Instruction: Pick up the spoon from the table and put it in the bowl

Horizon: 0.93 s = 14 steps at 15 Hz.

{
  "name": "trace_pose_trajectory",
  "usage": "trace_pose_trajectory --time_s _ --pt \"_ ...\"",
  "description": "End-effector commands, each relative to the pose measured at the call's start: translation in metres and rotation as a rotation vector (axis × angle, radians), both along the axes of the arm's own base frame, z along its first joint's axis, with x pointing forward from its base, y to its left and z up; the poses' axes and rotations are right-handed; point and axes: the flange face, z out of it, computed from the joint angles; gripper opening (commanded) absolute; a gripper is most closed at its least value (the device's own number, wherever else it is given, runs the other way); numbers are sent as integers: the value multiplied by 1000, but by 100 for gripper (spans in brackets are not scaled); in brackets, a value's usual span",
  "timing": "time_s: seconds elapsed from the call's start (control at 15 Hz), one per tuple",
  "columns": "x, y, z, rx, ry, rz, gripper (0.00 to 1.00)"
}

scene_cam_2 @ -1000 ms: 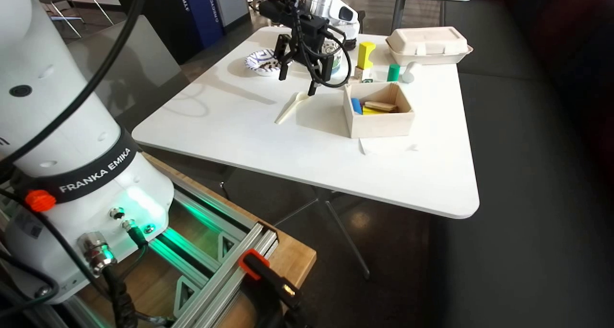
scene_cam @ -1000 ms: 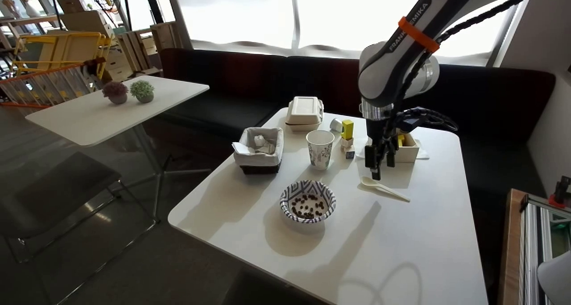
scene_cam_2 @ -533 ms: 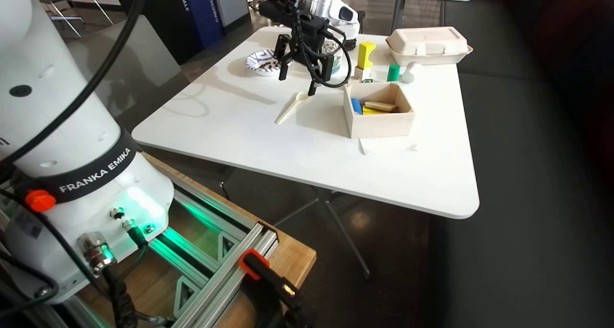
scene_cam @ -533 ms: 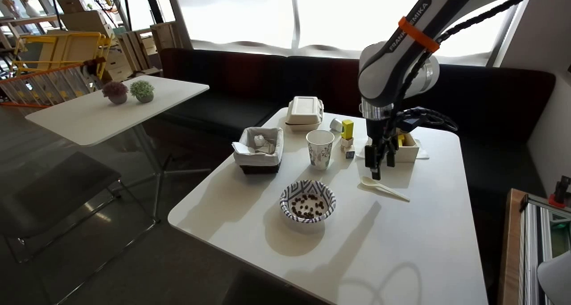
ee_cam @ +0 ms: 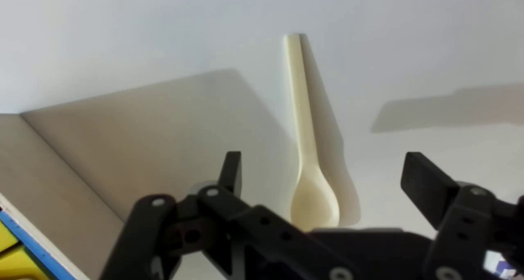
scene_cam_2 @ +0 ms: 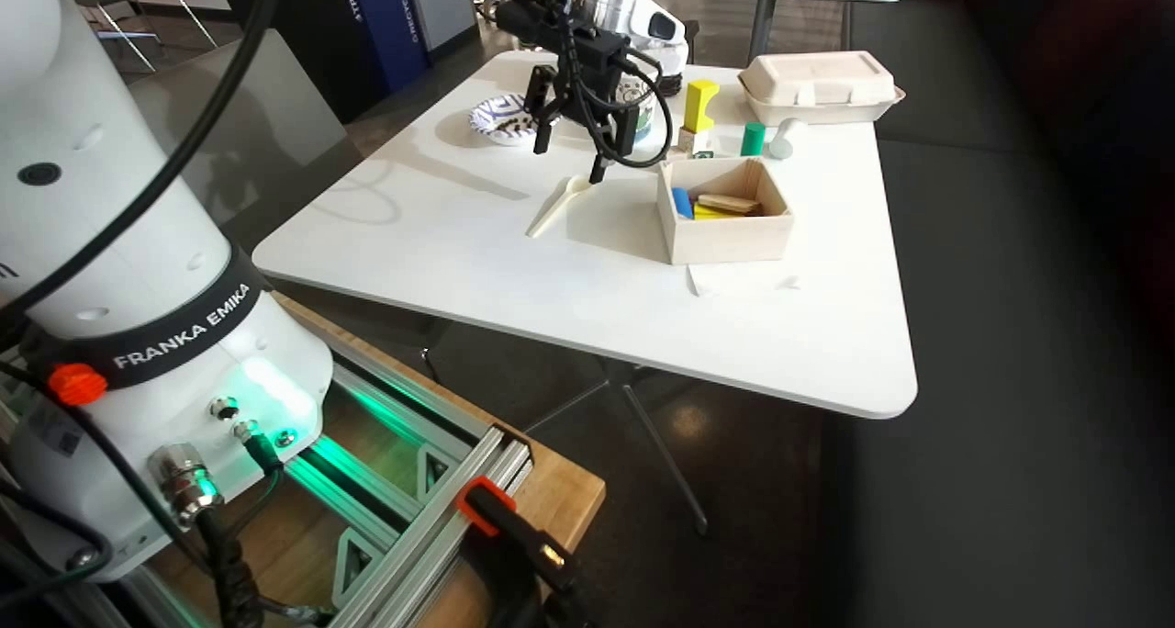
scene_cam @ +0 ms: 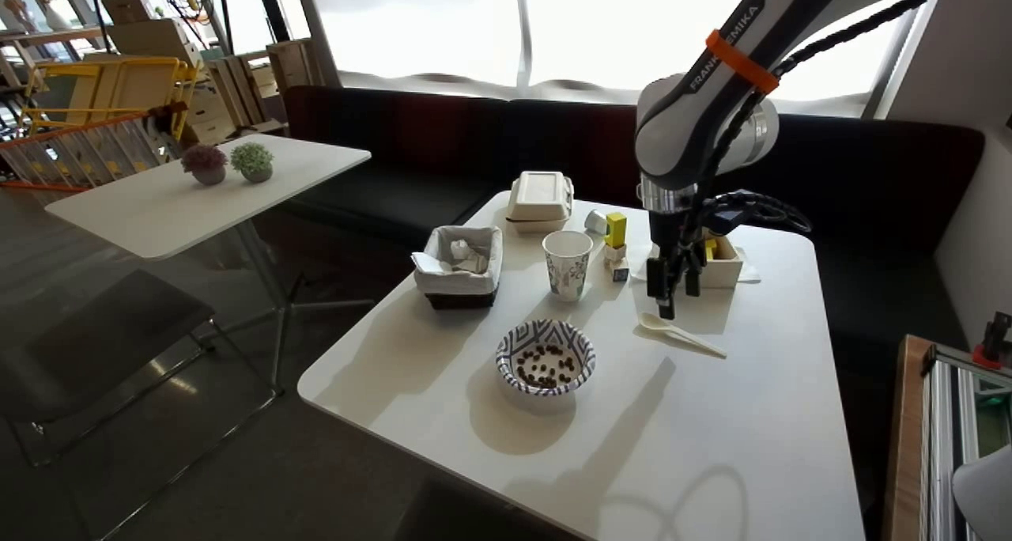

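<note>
On a smooth white table (scene_cam: pixel 759 422), a slender cream spoon (ee_cam: pixel 303 112) lies below the black claw (ee_cam: pixel 323 161), spread apart; at the spoon's nine o'clock in an exterior view sits a round, geometric-patterned bowl (scene_cam: pixel 545 334).

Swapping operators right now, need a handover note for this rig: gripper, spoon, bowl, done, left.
Gripper: open, holding nothing, above the table; in the wrist view the spoon shows between its spread jaws.
Spoon: lying on the table, not gripped.
Bowl: upright on the same table, small dark bits inside.
Done: gripper roughly lined up with the spoon; no pick yet.
Left: likely lower, close on the spoon, lift, carry to the bowl, release.
Mind the wooden box near the gripper.
</note>
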Motion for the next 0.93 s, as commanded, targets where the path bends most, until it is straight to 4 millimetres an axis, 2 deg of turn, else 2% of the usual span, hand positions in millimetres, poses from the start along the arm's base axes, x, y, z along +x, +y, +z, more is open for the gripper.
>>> trace_pose_trajectory --time_s 0.0,0.47,0.67,0.87 --pt "0 0 0 0 1 0 100" --pt "0 0 0 0 1 0 100" --pt "-3 10 -8 -39 96 -22 100" --pt "-4 25 -4 -110 180 -54 100"
